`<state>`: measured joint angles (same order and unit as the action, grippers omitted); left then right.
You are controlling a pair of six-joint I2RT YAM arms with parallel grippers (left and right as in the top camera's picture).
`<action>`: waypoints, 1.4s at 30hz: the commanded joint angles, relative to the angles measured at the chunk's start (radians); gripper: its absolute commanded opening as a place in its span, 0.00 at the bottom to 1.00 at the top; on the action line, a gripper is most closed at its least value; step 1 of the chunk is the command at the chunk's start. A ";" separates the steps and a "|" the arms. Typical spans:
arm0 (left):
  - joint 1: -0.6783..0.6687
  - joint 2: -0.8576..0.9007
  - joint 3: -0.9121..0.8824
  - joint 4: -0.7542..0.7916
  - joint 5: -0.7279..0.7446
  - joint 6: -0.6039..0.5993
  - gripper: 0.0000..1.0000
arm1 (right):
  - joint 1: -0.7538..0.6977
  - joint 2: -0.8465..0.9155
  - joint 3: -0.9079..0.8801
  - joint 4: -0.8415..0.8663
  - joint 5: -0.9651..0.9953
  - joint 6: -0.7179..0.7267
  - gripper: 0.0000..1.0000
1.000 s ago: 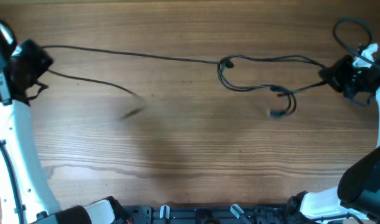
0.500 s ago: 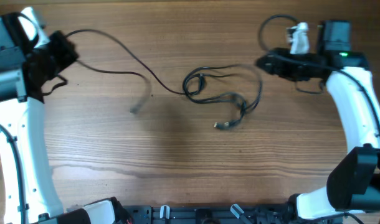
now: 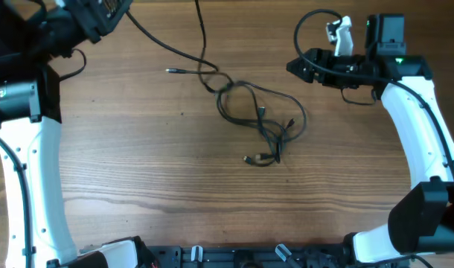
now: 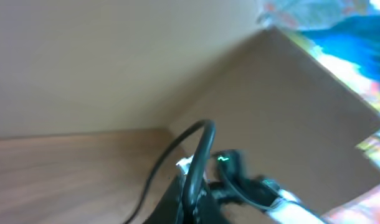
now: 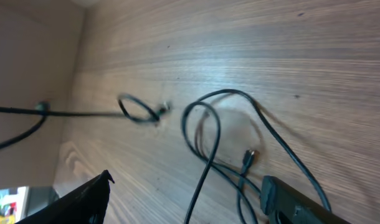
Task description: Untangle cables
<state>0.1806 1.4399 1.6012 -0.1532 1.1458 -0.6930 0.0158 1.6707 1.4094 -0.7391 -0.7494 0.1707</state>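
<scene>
The thin black cables lie in a loose tangle [image 3: 279,136] at the table's middle, with one plug [image 3: 248,158] at its near side and another plug [image 3: 170,71] out to the left. One strand runs up and left from the tangle to my left gripper [image 3: 112,11] at the far left corner. The left wrist view is blurred, but there the left gripper [image 4: 193,193] is shut on a cable [image 4: 202,149]. My right gripper [image 3: 295,67] hovers just right of the tangle, open and holding nothing. In the right wrist view its fingers [image 5: 84,199] stand wide apart above cable loops and a plug [image 5: 247,157].
The wooden table [image 3: 138,171] carries nothing but the cables. Thick black robot cabling loops above the right arm [image 3: 405,112] at the far edge. The left arm [image 3: 33,171] runs along the left side. A dark rail lines the near edge [image 3: 234,257].
The right gripper has opened and let go of the cable, then swung left. The left gripper moved toward the far edge. The taut cables collapsed into a slack tangle at the middle.
</scene>
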 commanded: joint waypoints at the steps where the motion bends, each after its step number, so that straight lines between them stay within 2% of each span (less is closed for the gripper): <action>1: 0.004 -0.002 0.013 0.003 0.142 -0.282 0.04 | 0.039 -0.022 0.024 0.004 -0.038 -0.009 0.78; 3: -0.006 -0.002 0.013 -0.106 0.144 -0.275 0.04 | 0.087 -0.022 0.024 0.016 -0.035 -0.034 0.78; 6: -0.013 -0.002 0.013 -0.344 0.093 -0.107 0.04 | 0.137 -0.024 0.027 0.051 -0.038 -0.032 0.77; 8: -0.028 -0.002 0.013 -0.577 -0.047 0.022 0.04 | 0.154 -0.027 0.043 0.058 -0.038 -0.032 0.76; 10: -0.060 -0.002 0.013 -0.692 -0.177 0.111 0.04 | 0.155 -0.033 0.061 0.057 -0.039 -0.008 0.76; 12: -0.115 -0.002 0.013 -0.743 -0.280 0.152 0.04 | 0.155 -0.040 0.085 0.057 -0.068 -0.002 0.76; 19: -0.362 0.000 0.013 -0.747 -0.550 0.193 0.04 | 0.222 -0.064 0.090 0.069 -0.090 0.033 0.73; 22: -0.416 0.000 0.013 -0.744 -0.524 0.245 0.04 | 0.269 -0.069 0.090 0.097 -0.097 -0.068 0.74; 26: -0.407 0.000 0.013 -0.739 -0.377 0.275 0.04 | 0.291 -0.070 0.090 0.139 -0.176 -0.232 0.75; 32: -0.397 0.000 0.013 -0.731 -0.215 0.274 0.04 | 0.307 -0.070 0.090 0.188 -0.232 -0.307 0.73; 37: -0.397 0.000 0.013 -0.731 -0.065 0.267 0.04 | 0.315 -0.070 0.090 0.298 -0.156 -0.268 0.57; 41: -0.397 0.000 0.013 -0.731 -0.042 0.267 0.04 | 0.315 -0.070 0.090 0.335 -0.103 -0.241 0.39; 42: -0.397 0.000 0.013 -0.731 -0.042 0.267 0.04 | 0.314 -0.070 0.090 0.345 -0.104 -0.237 0.39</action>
<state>-0.2214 1.4418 1.6100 -0.8898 1.0367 -0.4458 0.3286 1.6260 1.4754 -0.4168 -0.8879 -0.0780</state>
